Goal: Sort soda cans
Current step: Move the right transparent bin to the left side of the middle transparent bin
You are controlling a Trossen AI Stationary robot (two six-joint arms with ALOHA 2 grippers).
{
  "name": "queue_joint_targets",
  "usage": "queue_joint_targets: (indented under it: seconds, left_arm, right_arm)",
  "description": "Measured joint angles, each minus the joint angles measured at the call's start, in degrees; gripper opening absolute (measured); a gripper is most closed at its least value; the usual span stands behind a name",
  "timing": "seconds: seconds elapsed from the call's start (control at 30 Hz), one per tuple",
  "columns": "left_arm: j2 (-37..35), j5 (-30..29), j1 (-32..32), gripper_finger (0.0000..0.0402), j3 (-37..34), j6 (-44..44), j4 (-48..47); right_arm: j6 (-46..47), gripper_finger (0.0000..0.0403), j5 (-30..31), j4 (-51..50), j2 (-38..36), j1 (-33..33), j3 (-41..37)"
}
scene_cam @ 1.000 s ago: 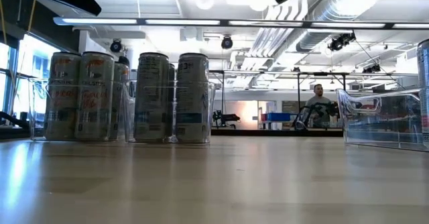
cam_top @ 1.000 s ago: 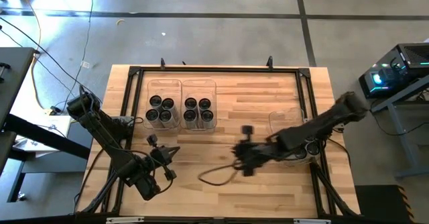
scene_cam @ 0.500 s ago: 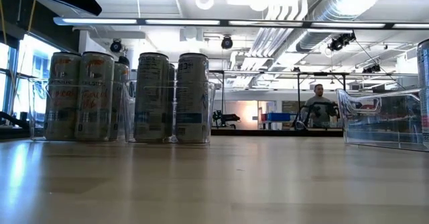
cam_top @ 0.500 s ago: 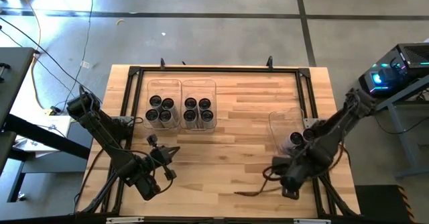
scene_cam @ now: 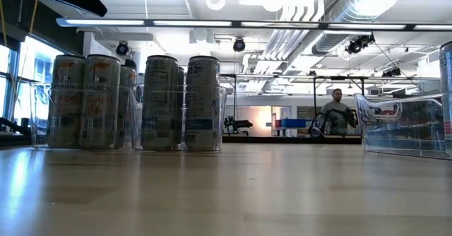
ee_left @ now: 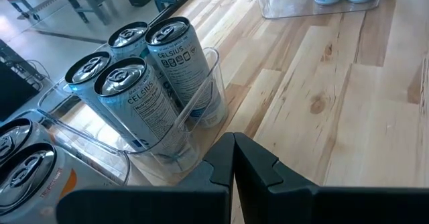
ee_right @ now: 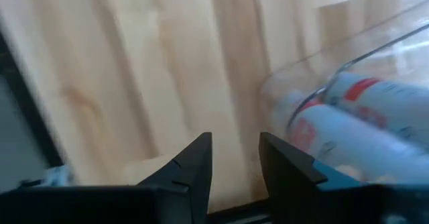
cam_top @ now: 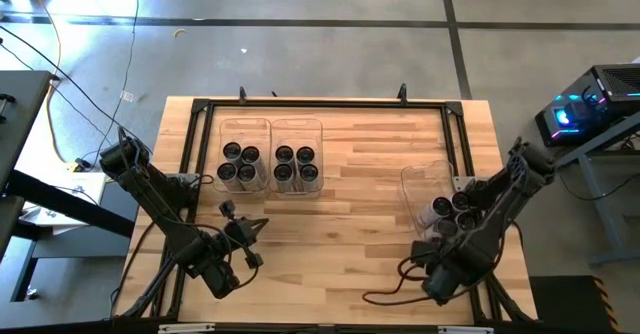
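Aluminium cans: slim silver-sided soda cans with dark pull-tab tops [ee_left: 127, 83] — probably stiff yet dentable, slick-walled; best pinched mid-body.
Where they are: grouped in two clear plastic bins [cam_top: 270, 134] well ahead of the left gripper [cam_top: 243, 236]; a few in a third clear bin [cam_top: 425, 179] just beside the right gripper [cam_top: 428, 257].
Left gripper: fingers pressed together, empty.
Right gripper: fingers slightly parted, empty.
Room: bare wooden table [cam_top: 355, 174] between the grippers — bin walls crowd each can.
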Motion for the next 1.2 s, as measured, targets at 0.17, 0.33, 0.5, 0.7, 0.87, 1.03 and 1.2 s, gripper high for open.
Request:
queue_joint_targets:
  seconds: [0.17,0.33,0.5,0.7,0.87,1.03,1.2]
  left_arm:
    - [0.00,0.00,0.00,0.0000,0.00,-0.10,0.02]
    - [0.00,0.09,-0.02,0.0000,0.00,-0.14,0.02]
    - [0.00,0.21,-0.02,0.0000,0.00,-0.17,0.09]
    - [0.00,0.85,-0.02,0.0000,0.00,-0.20,0.19]
    - [0.00,1.01,-0.02,0.0000,0.00,-0.02,0.17]
    - [0.00,1.01,-0.02,0.0000,0.00,-0.02,0.17]
    - [0.00,1.01,-0.02,0.0000,0.00,-0.02,0.17]
  right_arm:
    - [-5.58,0.0117,2.38,-2.19,1.46,-1.10,0.00]
    - [-8.37,0.0117,3.60,-4.37,2.34,-2.88,-0.06]
    - [-8.90,0.0117,2.34,-6.65,2.83,-4.84,-0.24]
    - [-10.96,0.0109,-1.22,-6.35,4.55,-5.69,-0.24]
    - [-12.38,0.0069,-2.14,-5.44,5.73,-6.07,-0.24]
    - [-13.86,0.0016,-3.54,-5.50,5.85,-7.55,-0.24]
    - [-17.03,0.0010,-3.93,-4.47,5.82,-10.05,-0.22]
